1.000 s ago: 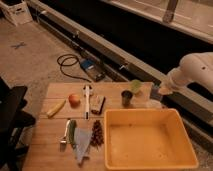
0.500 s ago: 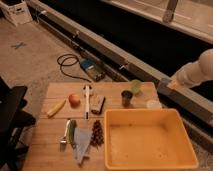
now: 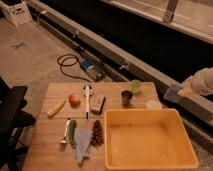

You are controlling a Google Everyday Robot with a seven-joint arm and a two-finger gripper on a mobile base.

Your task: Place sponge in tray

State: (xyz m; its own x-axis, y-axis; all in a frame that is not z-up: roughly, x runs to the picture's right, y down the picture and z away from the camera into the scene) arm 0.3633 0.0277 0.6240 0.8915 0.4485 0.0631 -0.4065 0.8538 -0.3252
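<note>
Sponge (image 3: pixel 172 93) clamped in closed gripper (image 3: pixel 176 93), up beyond far right corner of yellow tray (image 3: pixel 150 117); pickup done, carry over tray and release remaining

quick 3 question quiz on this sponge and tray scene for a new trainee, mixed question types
1. True or false: the sponge already lies inside the yellow tray.
2. Which item stands nearest the tray's far rim? A) dark cup B) banana C) apple
3. Fill in: the gripper is off the table's ____ edge as the camera sees it, level with the pale green cup.

Key
1. False. The gripper is shut on the sponge, in the air beyond the table edge; the tray holds nothing.
2. A
3. right
</note>
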